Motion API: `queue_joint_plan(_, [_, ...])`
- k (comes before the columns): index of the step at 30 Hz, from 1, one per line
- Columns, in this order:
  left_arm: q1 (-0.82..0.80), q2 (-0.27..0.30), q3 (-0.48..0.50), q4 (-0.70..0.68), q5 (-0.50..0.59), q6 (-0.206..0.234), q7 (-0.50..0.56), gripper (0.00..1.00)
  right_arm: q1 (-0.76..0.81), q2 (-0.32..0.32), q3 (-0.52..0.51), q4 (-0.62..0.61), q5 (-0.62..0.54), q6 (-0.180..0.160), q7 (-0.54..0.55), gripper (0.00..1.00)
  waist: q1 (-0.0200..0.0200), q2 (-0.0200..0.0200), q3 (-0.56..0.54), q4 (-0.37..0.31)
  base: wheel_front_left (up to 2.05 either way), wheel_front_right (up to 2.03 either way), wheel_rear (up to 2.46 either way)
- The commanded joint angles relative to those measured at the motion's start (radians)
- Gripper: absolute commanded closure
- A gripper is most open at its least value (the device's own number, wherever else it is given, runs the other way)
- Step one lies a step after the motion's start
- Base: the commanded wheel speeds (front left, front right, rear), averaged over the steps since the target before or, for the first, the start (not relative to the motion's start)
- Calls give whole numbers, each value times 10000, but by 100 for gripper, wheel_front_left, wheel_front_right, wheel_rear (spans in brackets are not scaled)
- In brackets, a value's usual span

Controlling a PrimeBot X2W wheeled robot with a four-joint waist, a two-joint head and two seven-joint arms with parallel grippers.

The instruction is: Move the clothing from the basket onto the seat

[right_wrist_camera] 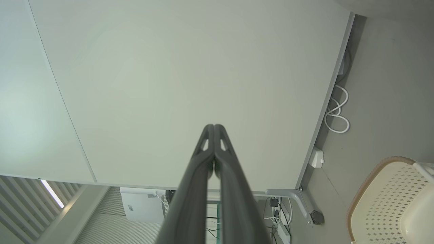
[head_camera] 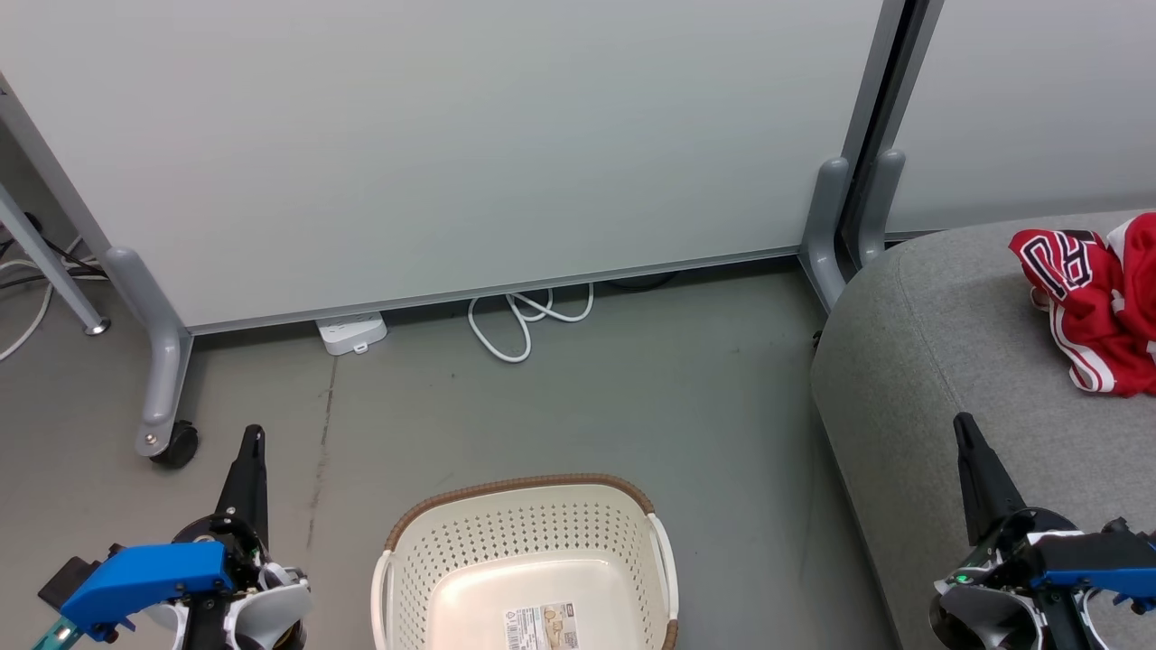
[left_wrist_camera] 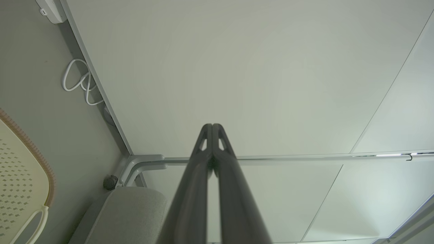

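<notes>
clothing (head_camera: 1097,307): in the head view I see a crumpled red heap lying on the seat, far right and cut by the picture's edge. It has black-and-white lettering on its left part and white striped trim low down. I cannot tell how many pieces it is.
seat (head_camera: 939,361): light grey with a rounded corner, standing right of the basket and apart from it. The left wrist view gives me that same corner along its bottom edge.
basket (head_camera: 528,569): on the floor (head_camera: 632,397) at bottom centre. It is cream and perforated with a brown rim, and its base label is in plain sight. The left wrist view catches its rim and a handle at the left edge; the right wrist view has it at lower right.
left gripper (head_camera: 256,435): low left over the floor, beside the basket and clear of it. In its wrist view the fingers (left_wrist_camera: 196,176) are pressed together at the tips with nothing between them.
right gripper (head_camera: 964,422): low right, seen against the seat's grey, well short of the clothing. Its wrist view shows the fingers (right_wrist_camera: 198,176) likewise closed tip to tip on nothing.
panel (head_camera: 452,135): a pale partition behind everything; both grippers point at it in the wrist views.
cable (head_camera: 524,320): a white loop at the panel's foot, next to a power strip (head_camera: 352,332).
caster (head_camera: 176,444): on the panel's left leg, just beyond the left gripper.
beyond the panel: the right wrist view shows me a white unit (right_wrist_camera: 139,203) and tangled leads.
</notes>
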State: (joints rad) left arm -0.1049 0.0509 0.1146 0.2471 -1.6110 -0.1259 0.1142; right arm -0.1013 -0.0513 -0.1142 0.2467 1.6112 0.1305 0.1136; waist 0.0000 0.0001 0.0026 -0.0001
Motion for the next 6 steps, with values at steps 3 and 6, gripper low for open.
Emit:
queue_joint_plan(3, [-109, -13, 30, -36, -19, -88, 48, 100, -153, 20, -22, -32, 24, 4, 33, 100, 0, -1, 0, 1, 0, 0, 0])
queue_joint_plan(6, [-109, -13, 29, -36, -20, -88, 47, 100, -151, 20, -21, -32, 24, 4, 33, 100, 0, -1, 0, 1, 0, 0, 0])
